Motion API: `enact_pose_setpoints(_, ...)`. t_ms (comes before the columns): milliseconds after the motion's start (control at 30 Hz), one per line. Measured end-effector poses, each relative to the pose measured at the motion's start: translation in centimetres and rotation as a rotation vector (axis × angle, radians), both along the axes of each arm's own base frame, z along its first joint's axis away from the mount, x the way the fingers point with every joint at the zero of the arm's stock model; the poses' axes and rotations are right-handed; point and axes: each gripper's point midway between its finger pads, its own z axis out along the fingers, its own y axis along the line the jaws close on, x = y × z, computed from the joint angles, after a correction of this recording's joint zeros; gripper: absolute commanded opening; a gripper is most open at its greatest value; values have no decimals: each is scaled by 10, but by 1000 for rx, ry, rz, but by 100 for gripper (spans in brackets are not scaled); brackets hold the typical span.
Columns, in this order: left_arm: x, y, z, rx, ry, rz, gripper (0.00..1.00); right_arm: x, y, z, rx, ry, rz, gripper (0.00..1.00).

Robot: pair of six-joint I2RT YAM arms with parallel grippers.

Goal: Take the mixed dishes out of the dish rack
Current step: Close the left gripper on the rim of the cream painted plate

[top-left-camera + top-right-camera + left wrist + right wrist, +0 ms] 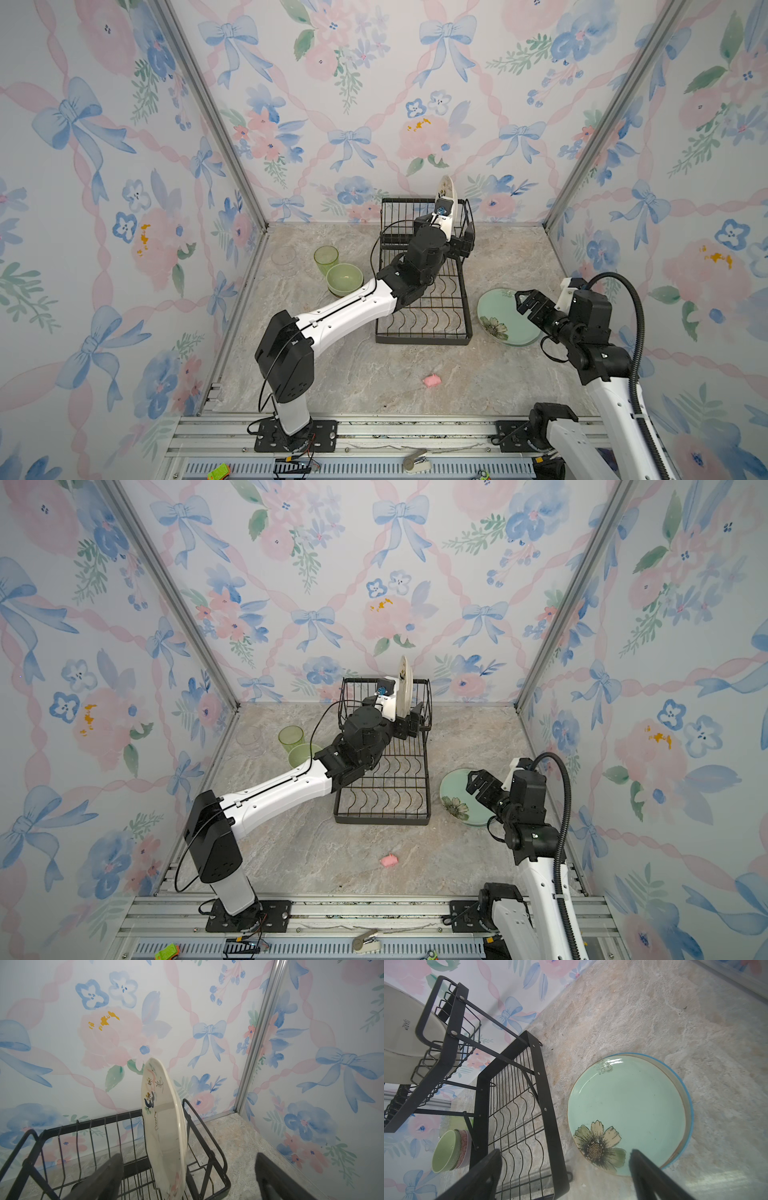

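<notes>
marbled beige stone-look tabletop (pixel 353 374): floor of a booth papered with bows and flowers.
black wire two-tier dish rack (pixel 422 341): centre of the table, running toward the far wall; flat near tier with wavy dividers bare, raised basket tier at the far end holding one dish.
left gripper (pixel 189 1159): stretched over the rack to the basket tier, jaws wide apart, straddling the near edge of the plate there without touching it; one finger (pixel 274 1176) outside the basket's side rail, over bare table.
right gripper (pixel 527 298): well above the plates right of the rack, jaws wide apart, holding nothing.
round pale green plate with a painted flower (pixel 627 1105): flat on the table just right of the rack, stacked on a blue-rimmed plate (pixel 687 1103).
round cream plate with dark drawings (pixel 164 1136): only dish in the rack, on edge in the basket tier, leaning a little, close to the right side rail.
pale green bowl (pixel 344 277): on the table left of the rack, nested in a pink-patterned bowl (pixel 464 1145).
translucent green tumbler (pixel 326 258): upright, just beyond the bowls.
clear glass (pixel 284 254): upright, left of the tumbler, faint.
small pink lump (pixel 432 380): near side, alone, not a dish.
main risk: pinching the side rail together with the plate on closing, then dragging or tipping the light rack on the lift.
lesser risk: glazed rim slipping from a narrow edge grip, dropping onto wire or table and chipping.
smallest risk: tall plate catching the basket rail or the far wall on the way out.
</notes>
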Motion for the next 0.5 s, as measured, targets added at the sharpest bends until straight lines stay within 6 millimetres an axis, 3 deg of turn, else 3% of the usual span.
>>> enact_pose_setpoints(67,10,-3,-2,-4,20,-4,96,-1,1,2,0,-9,2,97)
enact_pose_setpoints(200,28,-9,-15,-2,69,-15,76,-1,2,3,0,-14,6,97)
enact_pose_setpoints(367,42,-13,-41,38,115,-10,67,-1,2,0,0,-1,7,97)
enact_pose_setpoints(500,49,-15,-48,66,120,-1,64,-1,2,-3,0,13,7,97)
